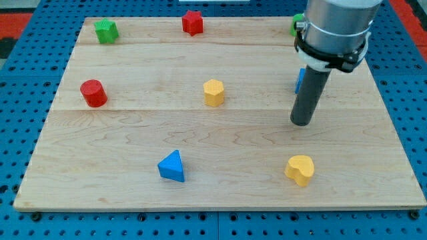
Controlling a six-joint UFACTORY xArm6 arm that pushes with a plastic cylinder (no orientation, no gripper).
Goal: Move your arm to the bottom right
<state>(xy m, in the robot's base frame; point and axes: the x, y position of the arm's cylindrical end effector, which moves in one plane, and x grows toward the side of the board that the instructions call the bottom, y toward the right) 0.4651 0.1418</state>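
Camera view, my tip (301, 123) a dark straight rod without pincer, over bare board just beyond yellow heart block (300, 169).

Likely a lab: wooden board (220, 133) on blue pegboard bench (27, 80).

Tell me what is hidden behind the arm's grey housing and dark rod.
Behind the rod a blue block shows only a sliver; its shape is covered. Behind the grey housing a green block peeks out, mostly hidden. My tip touches neither.

Pale wooden board (133, 133), blue pegboard (27, 67)
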